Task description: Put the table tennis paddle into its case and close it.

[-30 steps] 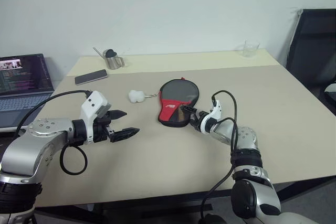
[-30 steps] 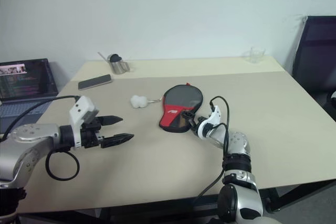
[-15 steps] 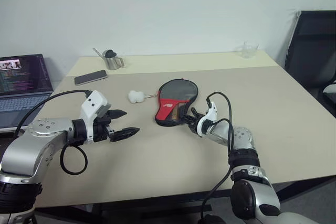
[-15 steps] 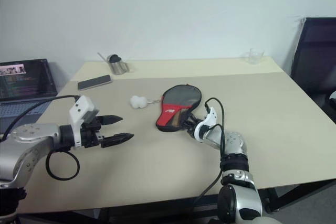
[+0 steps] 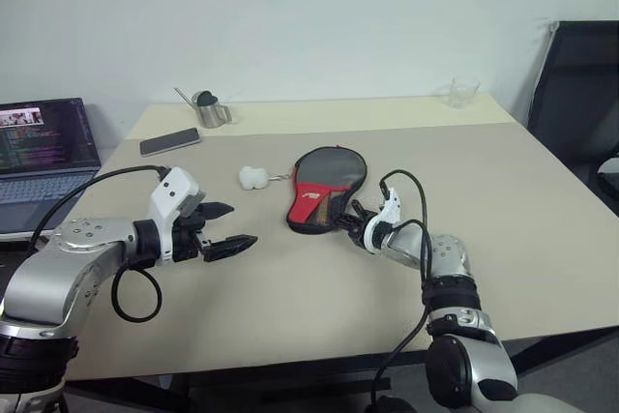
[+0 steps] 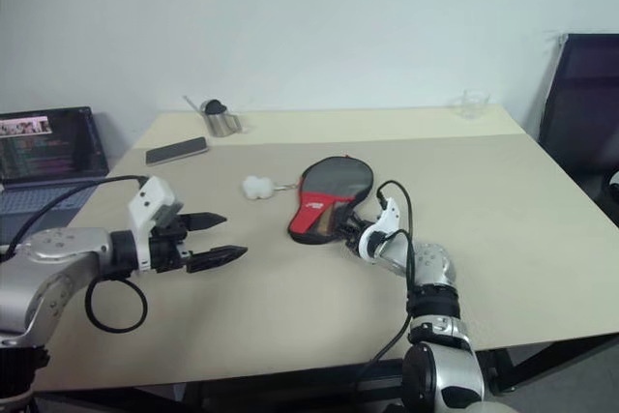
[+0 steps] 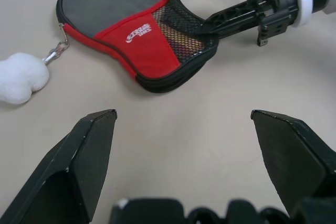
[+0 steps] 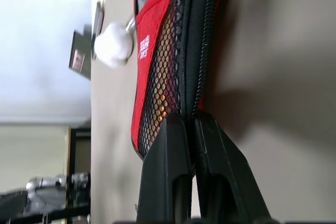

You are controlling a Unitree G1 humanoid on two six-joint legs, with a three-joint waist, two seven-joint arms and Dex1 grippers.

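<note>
The case [image 5: 324, 188] lies flat near the table's middle, its black round part away from me and its red part with the white logo and mesh pocket [image 7: 181, 30] toward me. The paddle is hidden. My right gripper [image 5: 348, 217] lies low on the table at the case's near end. Its fingers [image 8: 173, 145] are shut on the zipped black edge beside the mesh. My left gripper [image 5: 238, 225] hovers open over bare table to the left of the case, holding nothing.
A small white lump [image 5: 253, 177] is clipped to the case's left side. A phone [image 5: 169, 141] and a metal cup [image 5: 208, 111] sit at the back left, and a glass [image 5: 462, 92] at the back right. An open laptop [image 5: 44, 147] stands at the left and a black chair [image 5: 580, 84] at the right.
My right gripper has gone from open to shut on the case's near edge, and the case has shifted slightly to the left. The left arm has kept still.
</note>
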